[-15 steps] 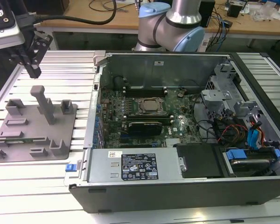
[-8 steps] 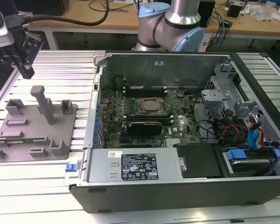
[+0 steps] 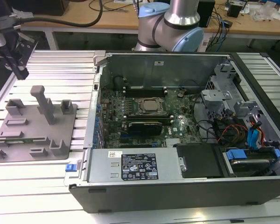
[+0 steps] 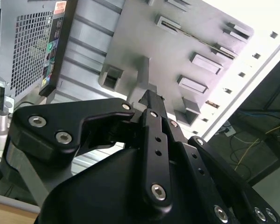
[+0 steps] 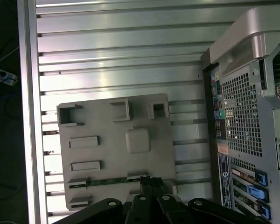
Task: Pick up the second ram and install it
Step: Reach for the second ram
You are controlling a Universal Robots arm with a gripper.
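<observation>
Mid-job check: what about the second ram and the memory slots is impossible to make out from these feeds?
- second ram, first wrist view: the gripper covers part of its length where it lies on the grey fixture plate.
- memory slots, exterior view: too small to tell which are filled.
- near edge of the motherboard, exterior view: hidden behind the power supply.

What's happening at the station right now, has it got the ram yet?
Not yet. The gripper hangs above the grey fixture plate that sits on the ribbed table beside the open computer case. The second ram, a slim green stick, lies in its holder on that plate, close to the gripper's tip in the first wrist view. It has not been lifted, so the pick-up and the install are both undone.
</observation>
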